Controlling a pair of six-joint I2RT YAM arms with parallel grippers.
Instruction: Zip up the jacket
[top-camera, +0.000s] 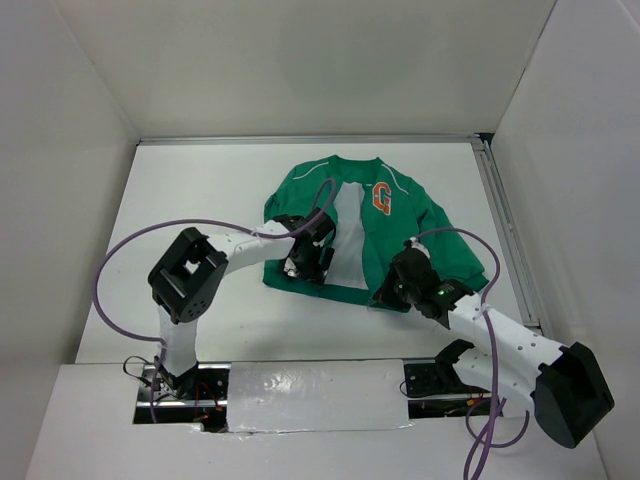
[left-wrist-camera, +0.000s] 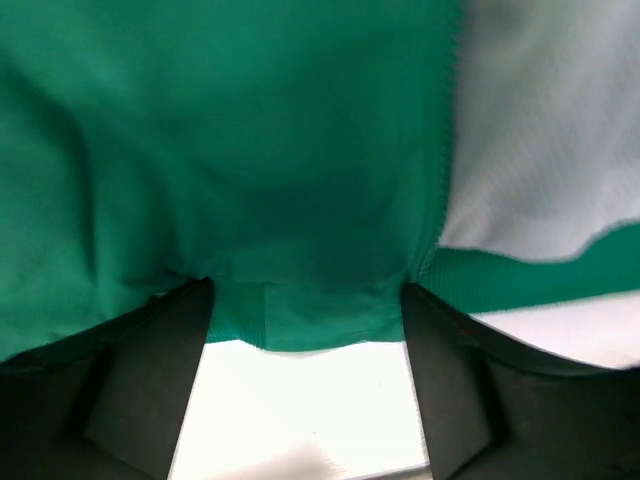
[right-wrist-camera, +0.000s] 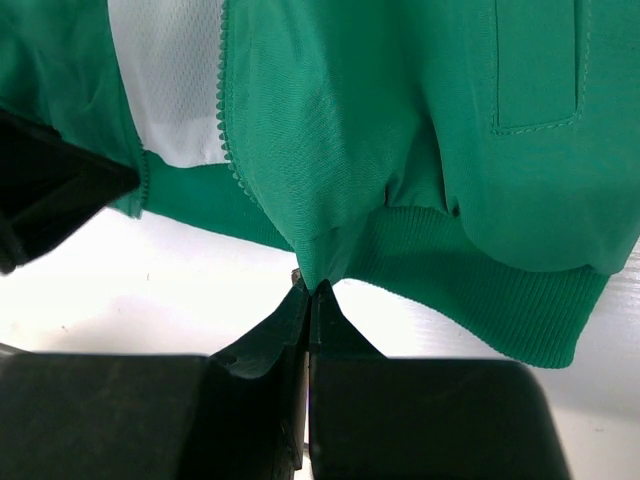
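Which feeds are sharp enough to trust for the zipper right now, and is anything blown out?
Left wrist view: soft throughout, the jacket too close to focus; the table below it glares white. Right wrist view: crisp, zipper teeth and ribbed hem resolve, table also washed out. Top external view: even light, faint shadows, no glare.

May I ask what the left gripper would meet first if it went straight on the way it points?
Probably the hem of the small green zip jacket, lying right ahead between the left gripper's open fingers, though depth is unclear.
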